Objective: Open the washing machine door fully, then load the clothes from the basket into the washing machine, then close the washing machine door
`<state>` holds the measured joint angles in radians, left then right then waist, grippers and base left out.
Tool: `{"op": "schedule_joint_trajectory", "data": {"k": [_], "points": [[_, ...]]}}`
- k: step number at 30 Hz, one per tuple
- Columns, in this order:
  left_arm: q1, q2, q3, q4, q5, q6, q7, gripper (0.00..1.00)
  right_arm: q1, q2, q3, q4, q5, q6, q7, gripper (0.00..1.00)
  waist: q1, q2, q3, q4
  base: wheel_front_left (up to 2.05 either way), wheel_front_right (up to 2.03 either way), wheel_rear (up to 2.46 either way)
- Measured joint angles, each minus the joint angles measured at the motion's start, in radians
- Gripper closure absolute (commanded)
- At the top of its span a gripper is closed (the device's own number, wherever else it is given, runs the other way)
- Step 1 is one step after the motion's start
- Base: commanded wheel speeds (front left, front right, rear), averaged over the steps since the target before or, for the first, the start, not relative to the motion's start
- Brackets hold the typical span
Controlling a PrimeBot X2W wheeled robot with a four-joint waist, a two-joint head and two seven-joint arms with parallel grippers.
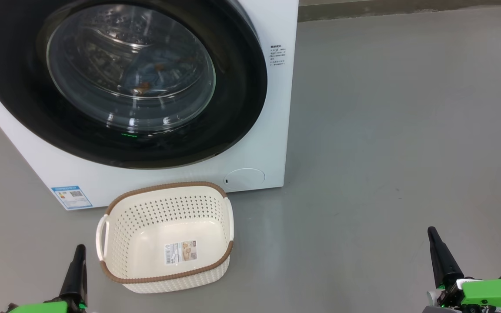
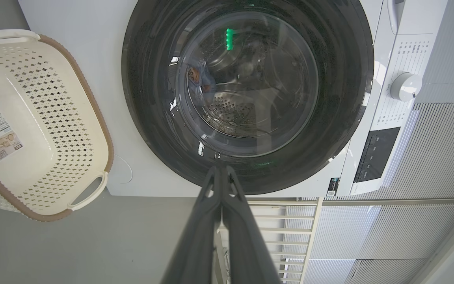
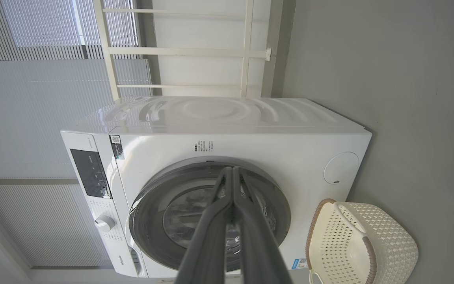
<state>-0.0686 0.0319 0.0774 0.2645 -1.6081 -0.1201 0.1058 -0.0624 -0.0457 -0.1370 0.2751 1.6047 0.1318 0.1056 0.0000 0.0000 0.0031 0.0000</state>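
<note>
Head view: the washing machine [image 1: 272,130], a white box, stands on the grey floor [image 1: 385,152] at the upper left. The washing machine door [image 1: 15,87], a glossy black ring around a bulging glass window, lies flush against the machine's front, shut. Just before the machine, near its blue label [image 1: 71,196], the basket [image 1: 163,186] sits on the floor, empty but for a sticker [image 1: 182,252] on its bottom. The clothes [image 1: 155,78] lie inside the drum, seen through the glass as a pale blue bundle with orange-brown patches. The left gripper [image 1: 78,254] rises at the lower left, beside the basket but apart from it, and the right gripper [image 1: 434,239] at the lower right, well away. In both wrist views each gripper's fingers are pressed together, with nothing between them.
</note>
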Motion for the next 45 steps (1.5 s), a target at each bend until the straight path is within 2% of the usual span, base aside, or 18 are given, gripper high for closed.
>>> {"op": "schedule_joint_trajectory", "data": {"k": [45], "points": [[0.000, 0.000, 0.002, 0.000, 0.000, 0.000, 0.000, 1.00, 0.000, 0.000, 0.000, 0.000, 0.000, 0.000, 0.000, 1.00, 0.0000, 0.0000, 0.000, 0.000, 0.00, 0.00, 0.00]]}}
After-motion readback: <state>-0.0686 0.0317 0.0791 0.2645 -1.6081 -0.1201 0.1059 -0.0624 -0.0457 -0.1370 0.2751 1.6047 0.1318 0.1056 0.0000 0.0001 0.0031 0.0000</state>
